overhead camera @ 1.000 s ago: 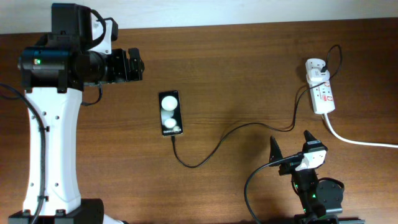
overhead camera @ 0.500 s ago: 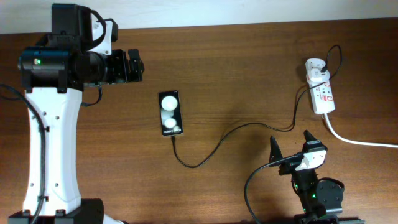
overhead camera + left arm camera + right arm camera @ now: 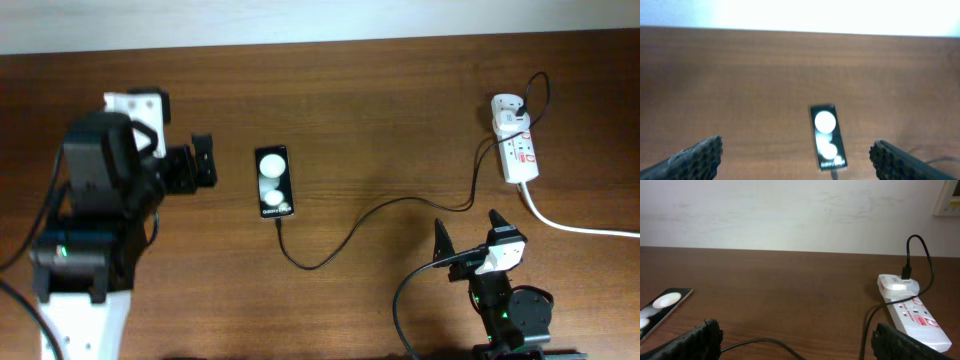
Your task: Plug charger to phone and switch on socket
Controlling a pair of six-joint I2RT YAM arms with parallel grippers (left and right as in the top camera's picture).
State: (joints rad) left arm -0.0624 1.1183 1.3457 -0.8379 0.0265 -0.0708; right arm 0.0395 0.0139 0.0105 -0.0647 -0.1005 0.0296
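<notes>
Left tool (image 3: 205, 163) spread wide, nothing in it, sitting just to the left of the phone (image 3: 274, 182) over the counter (image 3: 400, 80). Right tool (image 3: 468, 235) is spread wide too and empty, low at the near edge, well apart from the phone. Phone lies flat, screen up, mid-counter. Black charger cable (image 3: 410, 198) reaches the phone's near end, loops across and climbs to the white adapter (image 3: 508, 108) on the power strip (image 3: 518, 150) at far right. Switch position, can't tell. Thick white cord (image 3: 570, 228) trails off right.
</notes>
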